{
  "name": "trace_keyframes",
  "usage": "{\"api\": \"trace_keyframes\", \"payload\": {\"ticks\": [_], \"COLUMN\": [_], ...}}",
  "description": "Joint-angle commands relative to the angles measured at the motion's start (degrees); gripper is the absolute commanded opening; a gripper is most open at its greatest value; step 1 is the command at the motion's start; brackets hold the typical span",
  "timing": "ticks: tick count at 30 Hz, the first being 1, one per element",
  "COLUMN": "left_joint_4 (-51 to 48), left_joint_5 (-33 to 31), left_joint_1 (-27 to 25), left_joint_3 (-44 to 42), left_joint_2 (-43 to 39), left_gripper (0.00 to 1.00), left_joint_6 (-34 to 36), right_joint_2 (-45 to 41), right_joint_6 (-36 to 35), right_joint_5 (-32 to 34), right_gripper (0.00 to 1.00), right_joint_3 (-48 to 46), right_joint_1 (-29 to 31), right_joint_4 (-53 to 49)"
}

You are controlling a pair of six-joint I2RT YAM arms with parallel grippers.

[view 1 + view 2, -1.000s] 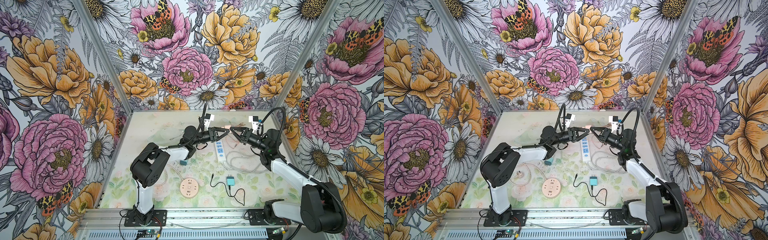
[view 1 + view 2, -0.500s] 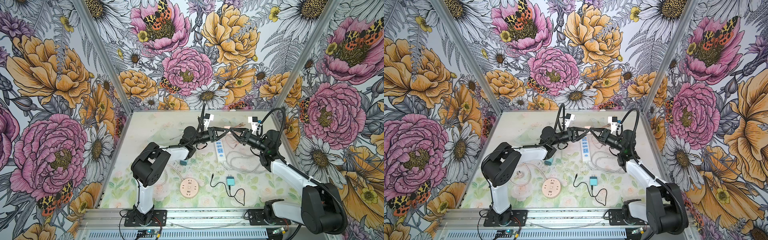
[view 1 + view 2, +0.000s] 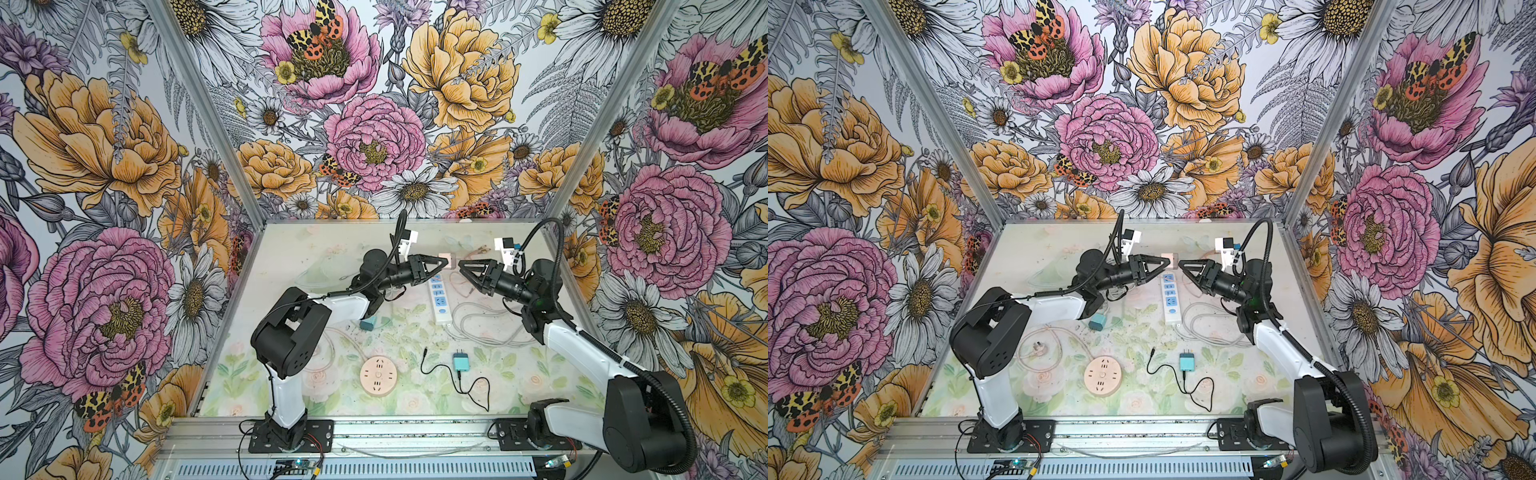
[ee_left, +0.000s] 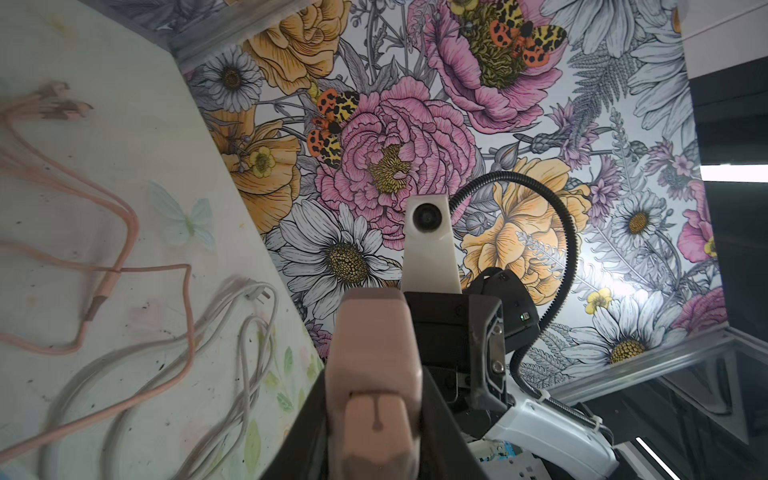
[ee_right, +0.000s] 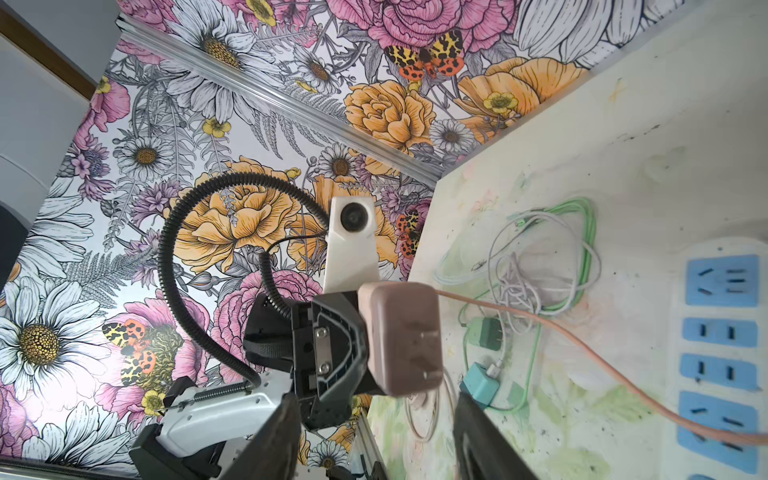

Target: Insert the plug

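Table point(image 3: 299, 249): floral-walled booth floor, littered with loose cords point(image 3: 486, 330).
Plug point(image 5: 399, 336): pink, aloft, clamped in left gripper point(image 3: 441, 268), near power strip point(image 3: 439, 297)'s far end.
Right gripper point(image 3: 462, 270): jaws apart, empty, just beside plug.
Risk: trailing pink cable point(image 5: 582, 345) tugs, twisting prongs off the slots; plug may slip.

You have a round pink socket disc point(image 3: 378, 376) and a teal charger point(image 3: 461, 361) with black cable point(image 3: 422, 363) lying apart on the surface point(image 3: 291, 249).

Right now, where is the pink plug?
In both top views the plug sits in the left fingers, back middle, by the strip's far end.
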Motion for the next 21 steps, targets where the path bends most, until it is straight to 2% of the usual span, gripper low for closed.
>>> {"api": "trace_keyframes", "payload": {"ticks": [1,3,5,7,10,11,16,21], "left_joint_4": [-15.14,-25.05,-38.6,-46.25,-47.11,-47.27,-48.45,-48.59], "left_joint_5": [-2.93,-3.22,-5.69,-6.62,-4.23,-3.94,-4.48,-3.74], "left_joint_1": [1.55,1.95,1.67,1.28,1.86,2.13,2.66,3.56], "left_joint_3": [1.75,4.95,10.11,14.52,19.1,20.63,27.18,32.97], "left_joint_2": [-4.85,-4.96,-4.81,-3.75,-1.23,1.47,6.12,11.17], "left_gripper": [0.14,0.13,0.12,0.12,0.11,0.11,0.11,0.1], "left_joint_6": [9.63,13.49,20.38,24.98,25.24,25.06,24.34,22.98], "right_joint_2": [-3.87,-5.52,-6.77,-6.6,-3.58,-1.95,6.18,14.08], "right_joint_6": [-9.12,-15.72,-24.83,-27.92,-29.93,-30.5,-34.29,-36.66], "right_joint_5": [-2.03,0.88,8.81,11.23,13.25,15.31,24.81,32.97], "right_gripper": [0.59,0.56,0.46,0.36,0.21,0.19,0.12,0.15], "right_joint_3": [0.78,1.39,3.17,2.6,1.96,2.15,6.16,11.93], "right_joint_1": [-0.99,-1.11,-0.99,-0.99,-0.59,0.03,4.16,6.51], "right_joint_4": [-11.04,-21.21,-34.72,-37.19,-37.4,-37.74,-37.94,-37.36]}}
